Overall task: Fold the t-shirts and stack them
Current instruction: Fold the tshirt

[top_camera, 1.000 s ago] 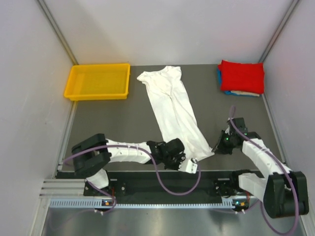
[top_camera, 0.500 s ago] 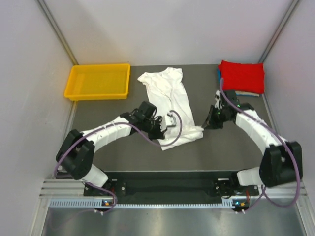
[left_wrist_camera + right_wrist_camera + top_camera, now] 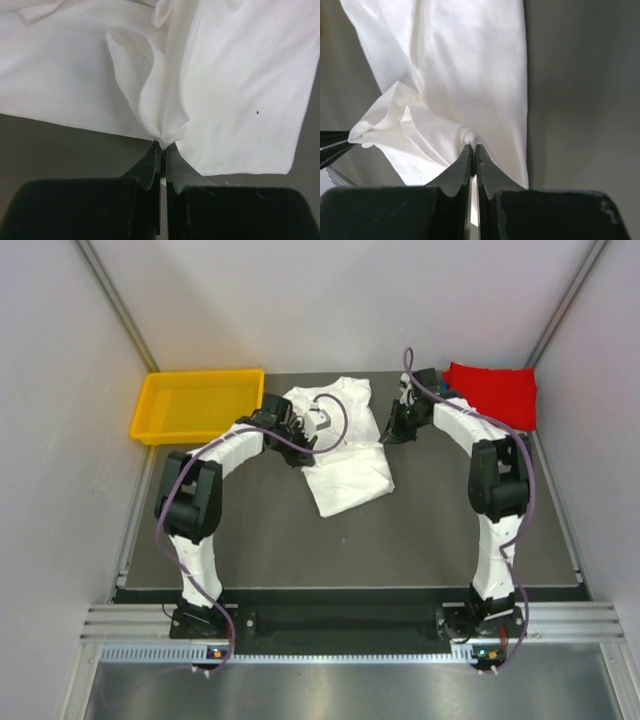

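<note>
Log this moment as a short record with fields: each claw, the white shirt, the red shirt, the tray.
left claw: shut, pinching a bunched edge on the left side of the white shirt
right claw: shut, pinching the white shirt's right side
white shirt: far middle of the table, doubled over, edges uneven
red shirt: folded, far right corner, apart from the white shirt
tray: yellow, far left corner
fold: not yet a neat rectangle

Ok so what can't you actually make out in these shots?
Top view: anything under the red shirt, covered by it.
Top view: the white t-shirt's collar, hidden under the folded-over cloth.
Both wrist views: the white t-shirt's outline, cut off by frame edges.
</note>
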Motion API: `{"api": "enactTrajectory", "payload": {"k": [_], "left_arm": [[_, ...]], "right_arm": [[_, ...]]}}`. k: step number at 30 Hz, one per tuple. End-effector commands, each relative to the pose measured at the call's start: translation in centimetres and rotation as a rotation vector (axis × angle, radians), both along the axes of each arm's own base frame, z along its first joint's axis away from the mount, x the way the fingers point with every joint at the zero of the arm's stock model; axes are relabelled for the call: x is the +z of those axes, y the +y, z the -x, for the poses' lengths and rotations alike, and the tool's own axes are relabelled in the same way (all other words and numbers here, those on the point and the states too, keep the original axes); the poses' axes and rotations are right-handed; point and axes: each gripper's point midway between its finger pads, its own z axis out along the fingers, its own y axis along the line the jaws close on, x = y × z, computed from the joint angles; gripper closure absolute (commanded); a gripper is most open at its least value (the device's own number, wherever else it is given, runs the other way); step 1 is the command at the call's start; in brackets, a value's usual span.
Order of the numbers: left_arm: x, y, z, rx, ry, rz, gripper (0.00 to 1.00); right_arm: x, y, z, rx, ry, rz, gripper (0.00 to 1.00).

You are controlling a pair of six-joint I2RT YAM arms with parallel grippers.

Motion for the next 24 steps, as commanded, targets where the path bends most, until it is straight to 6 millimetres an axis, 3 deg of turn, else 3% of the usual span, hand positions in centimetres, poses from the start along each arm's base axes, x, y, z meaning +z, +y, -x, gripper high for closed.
{"api": "enactTrajectory", "payload": {"k": [1,14,16,17,18,21,22,23,24], "left_arm": [[-0.4,0.1,-1.5,0.005,0.001,-0.033,1.0],[-1.8,0.3,-6.4,0.108,-0.043,-0.055,0.95],[-2.1,0.6,-7.4,0.148,-0.061,-0.064,0.89],[-1.8,0.9,-8.2,0.186,-0.071,-0.075,0.72],[-1.5,1.1,-8.8,0.212,-0.086,-0.079,0.66],[0.5,2.5,-11.5,0.328,-0.161,-0.117,0.54],[1.2,2.9,-12.0,0.36,-0.18,-0.129,0.53],[2.6,3.2,-12.8,0.39,-0.208,-0.133,0.53],[4.0,3.6,-12.9,0.407,-0.231,-0.136,0.52]], "right_arm": [[1.0,-0.4,-2.4,-0.004,-0.065,0.021,1.0],[-0.1,-1.1,-5.9,-0.069,-0.09,0.014,1.0],[0.4,-1.2,-6.8,-0.077,-0.106,0.005,0.81],[0.3,-1.7,-7.2,-0.09,-0.105,0.008,0.73],[0.9,-2.1,-7.6,-0.103,-0.115,0.018,0.61],[3.2,-4.2,-7.5,-0.137,-0.158,0.067,0.56],[2.5,-4.9,-6.3,-0.13,-0.147,0.107,0.55],[5.3,-5.5,-5.3,-0.137,-0.205,0.124,0.55],[5.9,-6.1,-4.8,-0.143,-0.244,0.149,0.54]]}}
